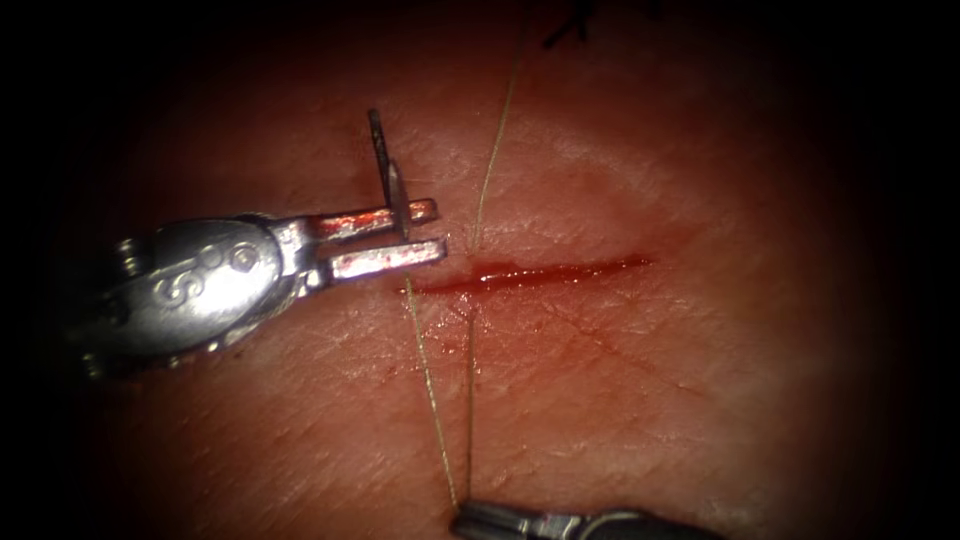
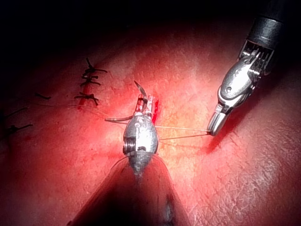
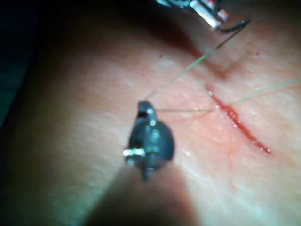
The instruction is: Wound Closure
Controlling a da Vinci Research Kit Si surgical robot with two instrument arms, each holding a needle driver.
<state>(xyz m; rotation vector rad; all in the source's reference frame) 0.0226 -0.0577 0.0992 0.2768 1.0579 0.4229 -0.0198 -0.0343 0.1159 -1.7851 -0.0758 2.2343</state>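
Note:
The cut (image 1: 540,272) runs across the tissue (image 1: 620,400), wet with red fluid. At its left end my left tool (image 1: 420,238) has its jaws shut on the curved needle (image 1: 386,170), gripping it partway along the curve. The needle stands up off the tissue, not in it. The thread (image 1: 492,160) comes down to the cut. One strand runs from it and one from the needle to my right tool (image 1: 480,520), which is shut on them. The left wrist view shows the left tool (image 2: 142,107), the needle (image 2: 140,88) and the right tool (image 2: 212,130) pinching the thread (image 2: 183,129). From the right wrist, the right tool (image 3: 143,107) meets the thread (image 3: 183,110) beside the cut (image 3: 237,125).
Dark knotted stitches (image 2: 89,84) with cut ends lie beyond the left tool on the tissue (image 2: 235,188), and their ends (image 1: 568,28) reach the endoscope view's upper edge. The left tool (image 3: 207,9) and the needle (image 3: 235,26) hang above the cut's left end.

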